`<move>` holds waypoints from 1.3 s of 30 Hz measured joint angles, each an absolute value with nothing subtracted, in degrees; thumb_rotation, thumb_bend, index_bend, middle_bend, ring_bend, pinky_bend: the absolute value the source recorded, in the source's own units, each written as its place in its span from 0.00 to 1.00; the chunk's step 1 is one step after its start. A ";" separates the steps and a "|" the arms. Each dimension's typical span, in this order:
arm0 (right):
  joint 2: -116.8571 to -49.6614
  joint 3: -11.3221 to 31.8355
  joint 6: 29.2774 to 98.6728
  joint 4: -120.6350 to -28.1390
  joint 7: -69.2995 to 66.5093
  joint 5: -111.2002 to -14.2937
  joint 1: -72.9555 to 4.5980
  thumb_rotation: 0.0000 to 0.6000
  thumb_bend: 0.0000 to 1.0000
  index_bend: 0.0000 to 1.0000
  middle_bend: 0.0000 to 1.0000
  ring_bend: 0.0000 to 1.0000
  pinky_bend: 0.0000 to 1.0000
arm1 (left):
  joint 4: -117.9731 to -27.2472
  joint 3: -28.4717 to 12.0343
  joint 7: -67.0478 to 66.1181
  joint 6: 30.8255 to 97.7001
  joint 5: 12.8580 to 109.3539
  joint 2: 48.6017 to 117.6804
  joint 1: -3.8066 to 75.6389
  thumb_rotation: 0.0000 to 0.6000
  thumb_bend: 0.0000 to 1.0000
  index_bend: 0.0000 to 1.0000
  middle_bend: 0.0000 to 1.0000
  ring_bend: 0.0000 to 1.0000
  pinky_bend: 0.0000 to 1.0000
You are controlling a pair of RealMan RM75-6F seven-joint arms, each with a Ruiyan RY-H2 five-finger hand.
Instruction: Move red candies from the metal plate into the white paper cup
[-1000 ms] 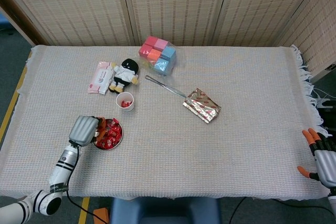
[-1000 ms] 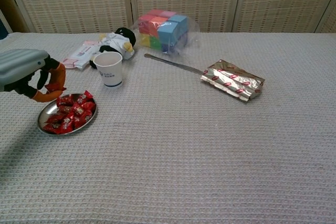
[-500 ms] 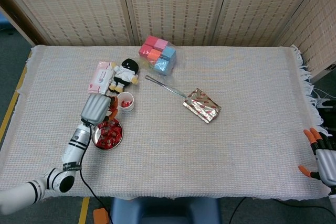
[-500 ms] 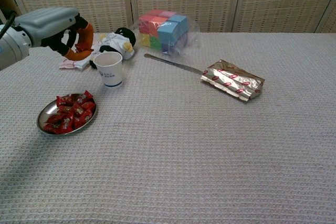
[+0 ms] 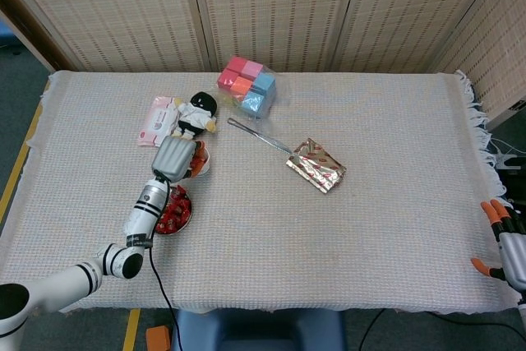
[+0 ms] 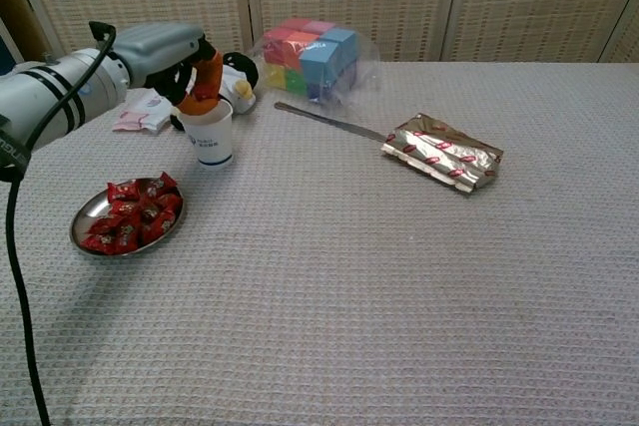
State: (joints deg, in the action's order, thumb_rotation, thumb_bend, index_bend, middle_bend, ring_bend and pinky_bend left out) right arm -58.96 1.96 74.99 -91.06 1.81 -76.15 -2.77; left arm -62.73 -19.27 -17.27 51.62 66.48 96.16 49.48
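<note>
- Surface (image 5: 370,228): covered by a woven cloth; it carries every item listed below.
- Left hand (image 6: 185,62): positioned directly above the cup, fingertips (image 6: 203,99) pointing down to the rim. The fingers are drawn together, but whether a candy is pinched between them cannot be determined from either view.
- Right hand (image 5: 505,244): at the near right edge of the surface, fingers spread, holding nothing, well apart from the work area.
- Plate (image 6: 86,216): metal, near the left front of the surface, just beside the cup. Many red candies (image 6: 135,218) remain on it.
- Cup (image 6: 207,131): white paper, upright, between the plate and a small stuffed toy (image 6: 232,75). The head view is blocked here by the hand, so its contents cannot be confirmed.
- Risk 1: the cup is light. If the fingertips press or catch the rim, it is likely to tip or slide.
- Risk 2: if any candy is released off-centre, it may strike the rim and land on the cloth.
- Risk 3: the forearm passes over the plate; a low return path could knock it and scatter candies.
</note>
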 measured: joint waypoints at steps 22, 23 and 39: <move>-58.77 2.12 74.43 -91.36 2.20 -75.27 -2.91 1.00 0.09 0.00 0.00 0.00 0.12 | -52.91 -16.23 -11.86 49.92 68.02 99.74 52.13 1.00 0.40 0.31 0.44 0.51 0.93; -58.77 2.12 74.50 -91.40 2.21 -75.30 -2.89 1.00 0.09 0.00 0.00 0.00 0.12 | -53.32 -16.12 -11.76 50.04 68.13 99.50 52.04 1.00 0.40 0.30 0.43 0.51 0.93; -58.30 1.50 75.88 -92.07 1.51 -77.61 -2.41 1.00 0.09 0.00 0.00 0.00 0.13 | -73.20 -10.37 -11.18 61.11 73.54 90.00 43.14 1.00 0.37 0.16 0.27 0.36 0.97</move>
